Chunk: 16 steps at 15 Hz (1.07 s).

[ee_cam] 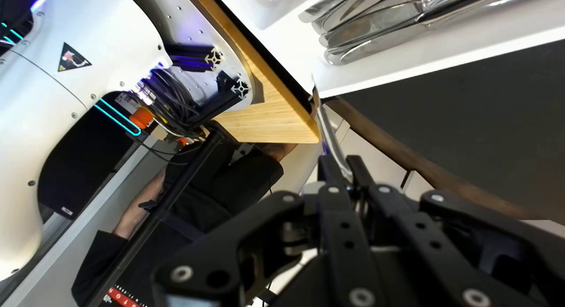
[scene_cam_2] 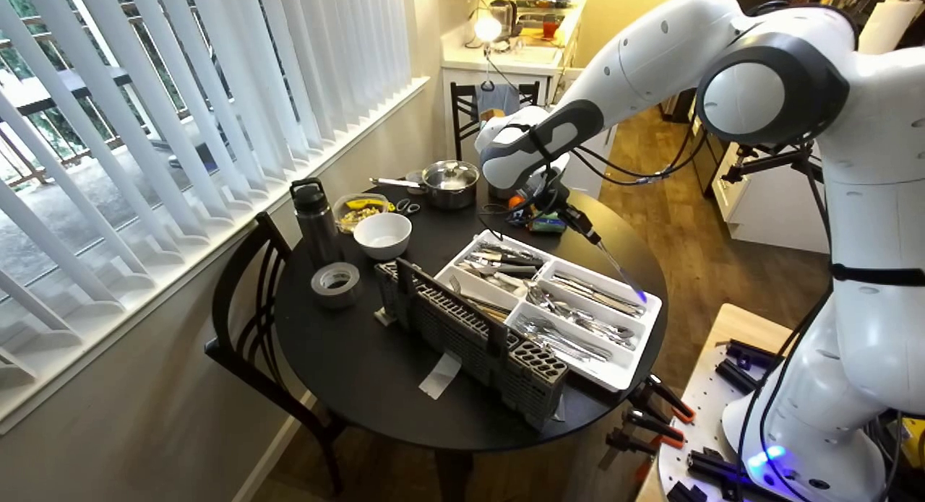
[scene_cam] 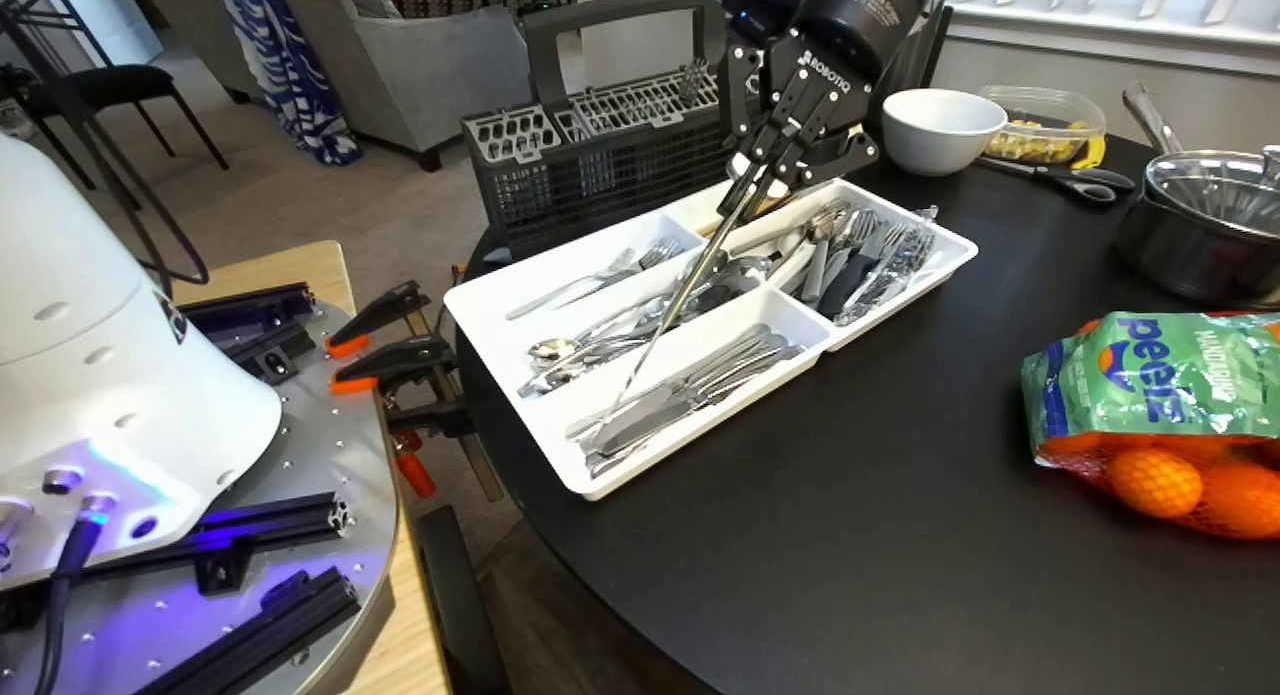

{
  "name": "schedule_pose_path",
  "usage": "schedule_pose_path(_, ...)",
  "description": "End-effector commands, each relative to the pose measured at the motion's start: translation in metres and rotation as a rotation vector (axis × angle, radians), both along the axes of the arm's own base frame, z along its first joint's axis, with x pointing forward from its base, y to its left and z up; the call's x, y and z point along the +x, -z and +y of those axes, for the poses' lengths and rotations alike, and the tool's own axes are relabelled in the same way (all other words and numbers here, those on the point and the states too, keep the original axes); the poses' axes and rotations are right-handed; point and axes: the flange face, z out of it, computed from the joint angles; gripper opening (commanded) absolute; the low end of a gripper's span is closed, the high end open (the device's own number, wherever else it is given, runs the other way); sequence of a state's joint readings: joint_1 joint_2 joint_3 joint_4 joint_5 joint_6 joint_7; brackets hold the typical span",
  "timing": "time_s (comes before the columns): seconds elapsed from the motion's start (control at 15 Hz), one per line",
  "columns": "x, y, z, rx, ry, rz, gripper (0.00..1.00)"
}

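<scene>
A black metal Robotiq gripper (ee_cam: 345, 165), its angular linkages dotted with silver pins, pinches a slender, polished-metal, knife-like utensil (ee_cam: 329, 130) between narrowly set fingers above a white plastic cutlery tray (scene_cam: 505, 285). The utensil slants down toward one corner of the tray; whether its tip touches anything there cannot be told. Glossy, flat table knives (scene_cam: 700, 390) lie heaped lengthwise in the tray's compartment at that corner. Round-bowled silver spoons (scene_cam: 595, 348) overlap in the tray's next compartment, and slim-tined metal forks (scene_cam: 658, 253) lie in the one beyond. At the tray's far end, a crinkled clear plastic wrapper (scene_cam: 890, 275) encloses cutlery. Just beside the tray stands a dark-grey plastic lattice basket (scene_cam: 600, 165) with a tall looped handle. A smooth black round table (scene_cam: 850, 535) bears the tray. In both exterior views, a smooth white round bowl (scene_cam: 935, 130) sits near the tray; farther from it stands a dark, glass-lidded pot (scene_cam: 1180, 250). In an exterior view, a cylindrical steel bottle (scene_cam_2: 316, 220) and a thick silver-grey tape roll (scene_cam_2: 336, 285) stand well apart from the tray.
</scene>
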<state>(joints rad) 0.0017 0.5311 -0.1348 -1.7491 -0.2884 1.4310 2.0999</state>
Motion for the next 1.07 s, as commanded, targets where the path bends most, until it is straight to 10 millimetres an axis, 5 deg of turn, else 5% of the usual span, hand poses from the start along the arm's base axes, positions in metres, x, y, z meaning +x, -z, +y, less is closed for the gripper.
schedule_pose_path(0.0,-0.001,0.002,-0.005,0.037,-0.008,0.014,0.02)
schedule_pose_path(0.13,-0.002,0.007,-0.005,0.032,-0.014,0.023,0.02)
schedule_pose_path(0.2,-0.003,0.008,-0.005,0.031,-0.012,0.026,0.25)
schedule_pose_path(0.27,-0.003,0.009,-0.005,0.033,-0.013,0.024,0.34)
schedule_pose_path(0.8,-0.002,0.005,-0.004,0.032,-0.017,0.009,0.83)
schedule_pose_path(1.0,-0.001,-0.011,0.003,0.047,-0.031,-0.035,0.98)
